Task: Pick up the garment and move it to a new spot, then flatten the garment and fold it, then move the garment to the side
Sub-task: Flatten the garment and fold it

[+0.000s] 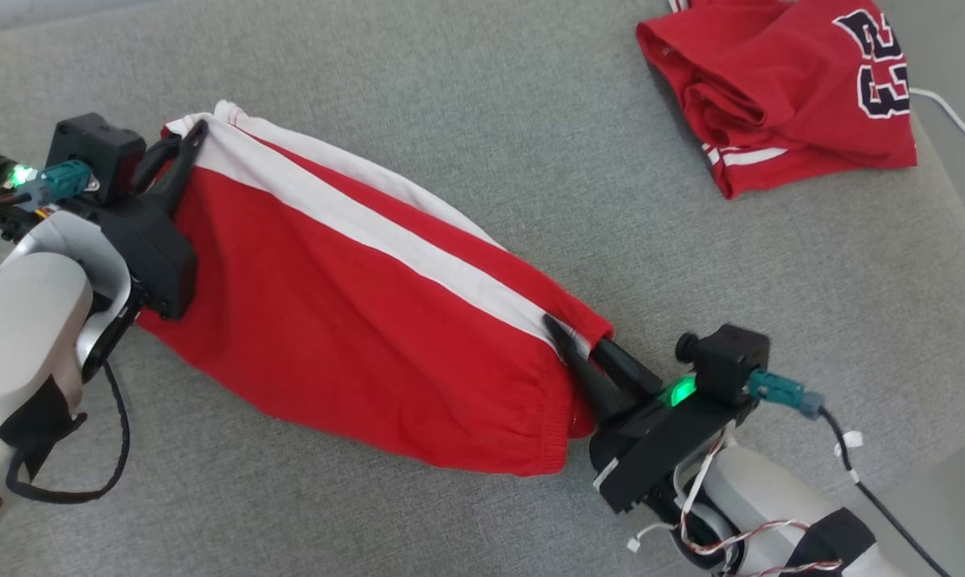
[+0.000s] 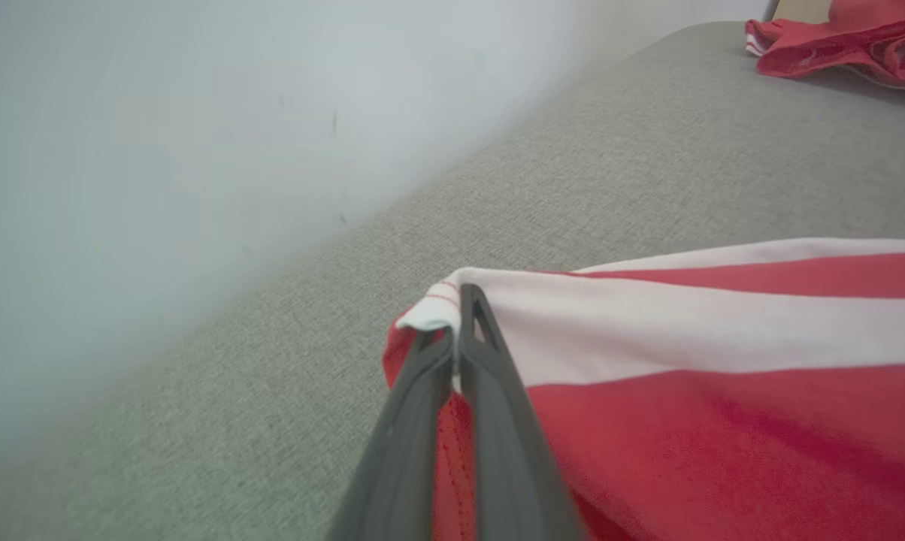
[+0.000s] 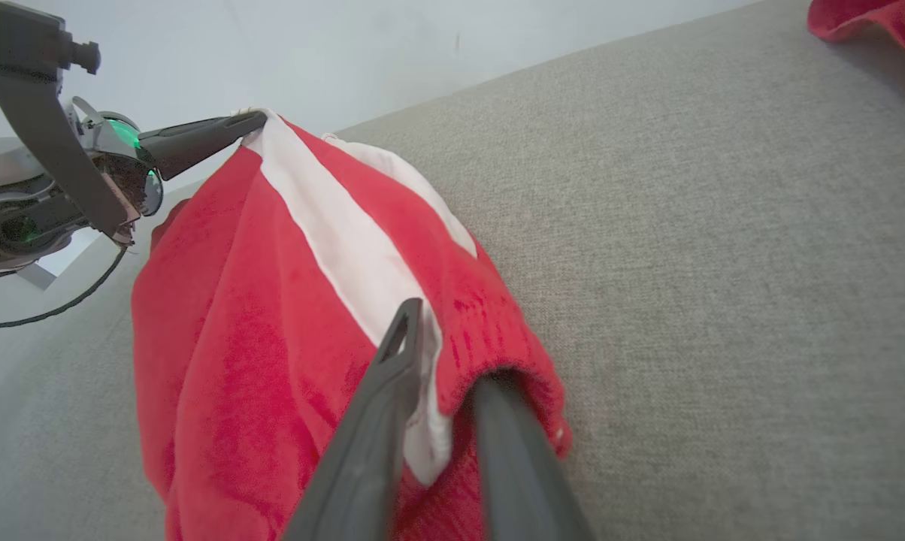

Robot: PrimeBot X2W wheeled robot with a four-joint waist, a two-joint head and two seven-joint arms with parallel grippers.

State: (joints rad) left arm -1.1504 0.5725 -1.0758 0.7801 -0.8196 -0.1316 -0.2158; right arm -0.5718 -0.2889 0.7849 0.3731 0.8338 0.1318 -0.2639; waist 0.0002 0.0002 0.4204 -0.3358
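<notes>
Head view: the garment [image 1: 330,320], red shorts with a white side stripe, hangs slung between both arms over the middle of the grey cushion [image 1: 482,104]. The left gripper [image 1: 186,144] pinches its upper-left corner. The right gripper [image 1: 575,336] straddles its lower-right end, with 1 finger on top and 1 tucked under the hem. A second red jersey [image 1: 779,88] lies bunched at the far right, well apart, beside a white cable [image 1: 955,120].

Left wrist view: the left gripper [image 2: 452,330] has its 2 fingers pressed tight on the white corner of the garment [image 2: 723,421], with only a small bite of cloth between them.

Right wrist view: the right gripper [image 3: 449,353] has its fingers wide apart astride the gathered hem of the garment [image 3: 257,361]. The cloth between the arms sags in loose folds.

The risks, as I judge them: the left pinch is shallow, so pulling the arms apart to flatten could tear the corner free. The right hold spans a bunched hem, which may slide out. Lowering while slack would trap creases underneath.
</notes>
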